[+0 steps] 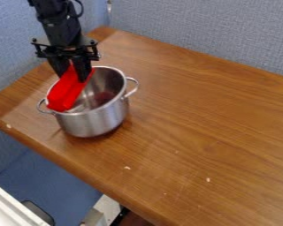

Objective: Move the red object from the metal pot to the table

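The red object (pixel 66 91) is a bright red elongated piece hanging at a tilt over the left rim of the metal pot (pixel 95 113). My gripper (pixel 70 71) points straight down and is shut on the red object's top end. The shiny steel pot is tilting up off the brown wooden table (pixel 203 115) near its left front corner, with one loop handle showing on its right side. The lower end of the red object sits at about the level of the pot's left rim; whether it touches the rim I cannot tell.
A grey-blue wall rises behind the table. The table's front edge (pixel 73 172) runs diagonally below the pot, with blue floor and a white object beneath. A few small pale specks dot the wood at the front.
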Robot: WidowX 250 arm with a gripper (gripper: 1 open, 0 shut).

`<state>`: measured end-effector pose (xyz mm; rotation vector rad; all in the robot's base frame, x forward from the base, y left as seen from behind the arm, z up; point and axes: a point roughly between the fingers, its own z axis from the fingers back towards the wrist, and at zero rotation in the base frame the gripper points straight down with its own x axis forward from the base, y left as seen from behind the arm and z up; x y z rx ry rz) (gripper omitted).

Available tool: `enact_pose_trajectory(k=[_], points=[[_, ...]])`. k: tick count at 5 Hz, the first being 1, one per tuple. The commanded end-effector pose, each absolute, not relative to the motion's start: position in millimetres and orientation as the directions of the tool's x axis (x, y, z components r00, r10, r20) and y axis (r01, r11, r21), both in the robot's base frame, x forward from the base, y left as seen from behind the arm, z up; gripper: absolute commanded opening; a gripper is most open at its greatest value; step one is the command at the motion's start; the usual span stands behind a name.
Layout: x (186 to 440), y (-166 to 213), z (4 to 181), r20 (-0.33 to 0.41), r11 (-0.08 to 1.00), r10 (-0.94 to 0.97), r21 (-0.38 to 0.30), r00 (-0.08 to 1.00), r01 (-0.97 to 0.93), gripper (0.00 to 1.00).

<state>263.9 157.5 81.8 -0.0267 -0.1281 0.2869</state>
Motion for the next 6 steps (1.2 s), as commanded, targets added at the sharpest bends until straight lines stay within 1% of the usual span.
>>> enact_pose_trajectory(k=[1, 2, 3, 4, 5, 6], points=[[265, 170, 53.0, 0.057, 0.965, 0.264, -0.031, 0.963, -0.262, 0.00], [272, 165, 48.2, 0.032, 0.978, 0.203, -0.046, 0.979, -0.202, 0.00], [267, 138, 59.5, 0.051, 0.986, 0.159, -0.064, 0.986, -0.156, 0.00], [257, 115, 59.1, 0.046, 0.993, 0.109, -0.060, 0.993, -0.106, 0.00], [249, 92, 57.4, 0.041, 0.998, -0.039, -0.041, 0.998, 0.041, 0.00], [245, 105, 64.1, 0.045, 0.997, -0.056, -0.050, 0.997, 0.058, 0.00]])
